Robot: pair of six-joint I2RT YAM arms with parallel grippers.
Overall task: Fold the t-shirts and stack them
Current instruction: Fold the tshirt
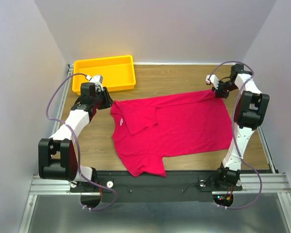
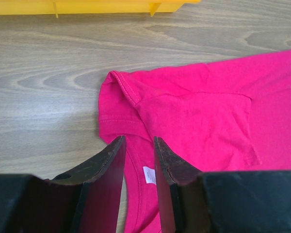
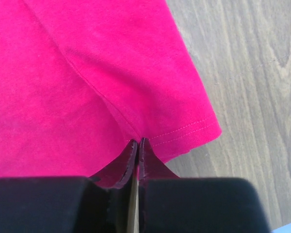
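One t-shirt (image 1: 174, 128) lies spread on the desk (image 1: 184, 77); right tool (image 3: 137, 145) is pinched shut on its hem corner, left tool (image 2: 138, 141) part-open w/ nothing held, neck label (image 2: 149, 175) right below its tips. Best to nip the shoulder just ahead of left tool, then lift both ends evenly w/o stretching. Beyond left tool, yellow tray (image 1: 106, 74) looks empty.

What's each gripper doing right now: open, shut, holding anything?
Left gripper: open, over the collar of the crimson-pink cloth t-shirt, gripping nothing.
Right gripper: shut, pinching that t-shirt's stitched edge.
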